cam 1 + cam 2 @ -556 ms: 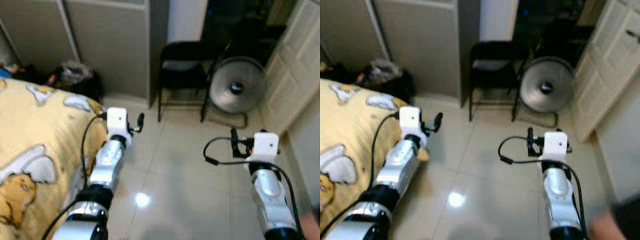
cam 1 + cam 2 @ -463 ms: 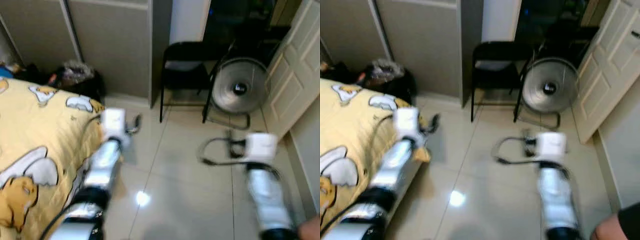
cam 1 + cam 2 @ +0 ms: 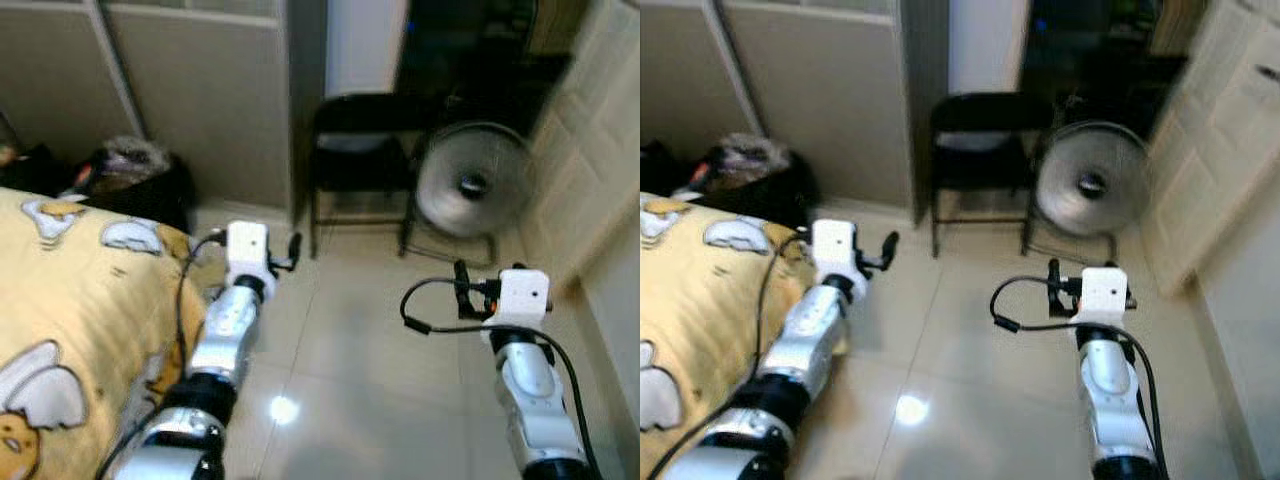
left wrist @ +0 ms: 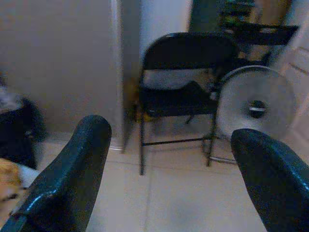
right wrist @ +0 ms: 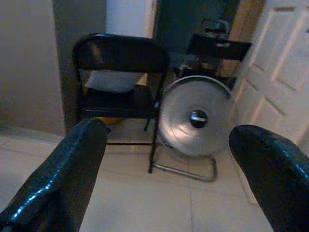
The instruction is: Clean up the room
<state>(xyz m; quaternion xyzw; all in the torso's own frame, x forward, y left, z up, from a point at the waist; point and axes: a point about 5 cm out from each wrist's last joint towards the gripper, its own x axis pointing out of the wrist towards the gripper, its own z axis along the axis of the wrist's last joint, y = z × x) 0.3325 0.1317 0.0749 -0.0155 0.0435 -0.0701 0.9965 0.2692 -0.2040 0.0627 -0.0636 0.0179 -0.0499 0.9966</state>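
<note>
Evidently early: left pincer and right pincer spread wide, empty, raised facing folding chair. Dark clutter heap left of chair, beside bed, untouched.

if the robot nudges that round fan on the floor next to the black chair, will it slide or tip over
The round fan probably tips more readily than it slides: its big disc-shaped head sits high over a thin wire-like base. On the glossy tile floor a low push might make the base skate. It stands close beside the black folding chair, so a sideways nudge could knock it against the chair legs.
</note>
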